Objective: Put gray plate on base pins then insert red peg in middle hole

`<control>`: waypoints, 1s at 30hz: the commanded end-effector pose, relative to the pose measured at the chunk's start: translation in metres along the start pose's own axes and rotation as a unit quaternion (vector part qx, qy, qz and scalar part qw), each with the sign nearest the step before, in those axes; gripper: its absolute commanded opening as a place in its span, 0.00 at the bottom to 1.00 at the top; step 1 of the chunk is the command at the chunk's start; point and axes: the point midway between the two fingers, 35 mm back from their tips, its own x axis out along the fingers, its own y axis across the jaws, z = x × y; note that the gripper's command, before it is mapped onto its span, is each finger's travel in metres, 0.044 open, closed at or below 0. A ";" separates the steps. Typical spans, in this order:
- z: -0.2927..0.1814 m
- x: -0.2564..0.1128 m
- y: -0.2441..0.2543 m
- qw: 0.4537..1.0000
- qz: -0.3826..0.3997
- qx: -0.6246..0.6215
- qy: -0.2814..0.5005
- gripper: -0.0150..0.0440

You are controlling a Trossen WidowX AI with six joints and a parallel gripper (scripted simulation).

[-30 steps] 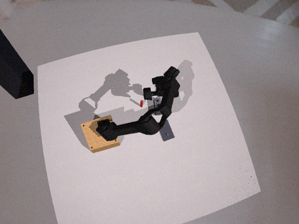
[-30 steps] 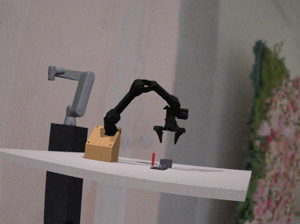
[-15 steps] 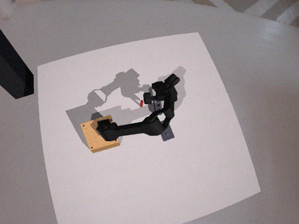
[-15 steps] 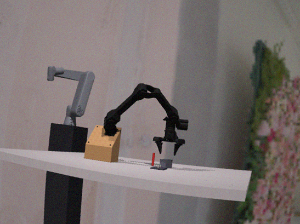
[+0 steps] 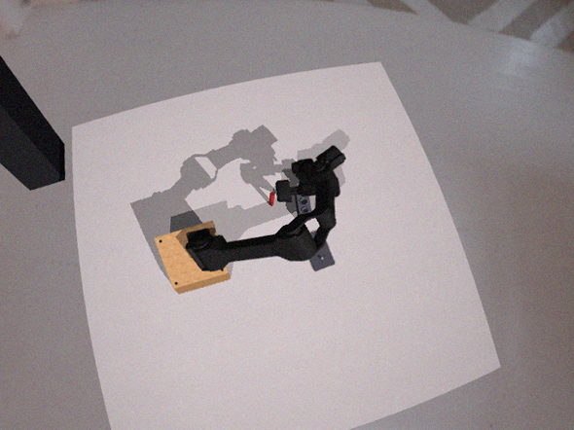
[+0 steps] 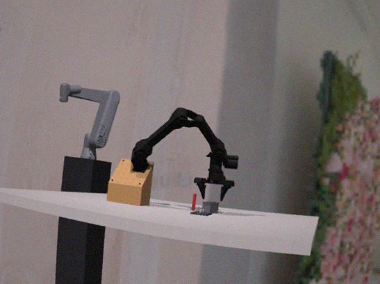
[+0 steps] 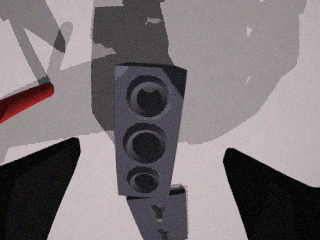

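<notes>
The gray plate (image 5: pixel 299 204) (image 6: pixel 210 207) (image 7: pixel 174 117), a thick block with three holes in a row, stands on the table. The gray base (image 5: pixel 326 265) (image 7: pixel 175 215) is a thin flat slab beside it. Two small pins show on the base in the wrist view. The plate is off the pins. The red peg (image 5: pixel 271 198) (image 6: pixel 194 202) (image 7: pixel 31 98) stands upright near the plate. My gripper (image 6: pixel 214 199) (image 7: pixel 153 151) is open and empty, pointing down above the plate, with one finger to each side of it in the wrist view. The arm partly hides plate and base in the top view.
The arm's orange mounting block (image 5: pixel 173 261) (image 6: pixel 128 191) sits on the white table (image 5: pixel 372 313) (image 6: pixel 267 229). A black pedestal (image 5: pixel 20 130) (image 6: pixel 78 173) stands beyond the table edge, with a grey second arm (image 6: pixel 106 119) on top. The peg is close to the gripper's side.
</notes>
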 end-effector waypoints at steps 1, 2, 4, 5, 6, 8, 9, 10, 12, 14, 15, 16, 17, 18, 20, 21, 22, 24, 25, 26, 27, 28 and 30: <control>-0.001 0.010 0.003 1.000 0.004 -0.005 0.004 1.00; -0.001 0.012 0.003 1.000 0.004 -0.005 0.004 1.00; -0.001 0.015 0.003 1.000 0.004 -0.005 0.004 1.00; -0.001 0.017 0.003 1.000 0.004 -0.005 0.004 1.00; -0.001 0.018 0.003 1.000 0.004 -0.005 0.004 1.00; -0.001 0.022 0.003 1.000 0.004 -0.005 0.004 1.00; -0.002 0.023 0.003 1.000 0.005 -0.005 0.004 1.00; -0.002 0.025 0.003 1.000 0.005 -0.005 0.004 1.00; -0.002 0.028 0.004 1.000 0.004 -0.005 0.004 1.00; -0.002 0.031 0.004 1.000 0.004 -0.005 0.004 1.00; -0.002 0.033 0.004 1.000 0.004 -0.005 0.004 1.00; -0.002 0.034 0.004 1.000 0.004 -0.005 0.004 1.00; -0.002 0.036 0.004 1.000 0.004 -0.005 0.004 1.00; -0.002 0.038 0.004 1.000 0.004 -0.005 0.004 1.00; -0.002 0.041 0.004 1.000 0.004 -0.005 0.005 1.00; -0.002 0.042 0.004 1.000 0.004 -0.006 0.005 1.00; -0.002 0.044 0.004 1.000 0.004 -0.006 0.005 1.00; -0.003 0.047 0.004 1.000 0.004 -0.006 0.005 1.00; -0.003 0.049 0.005 1.000 0.004 -0.006 0.005 1.00; -0.003 0.050 0.005 1.000 0.004 -0.006 0.005 1.00; -0.003 0.051 0.005 1.000 0.004 -0.006 0.005 1.00; -0.003 0.052 0.005 1.000 0.004 -0.006 0.006 1.00; -0.003 0.052 0.005 1.000 0.004 -0.006 0.006 0.96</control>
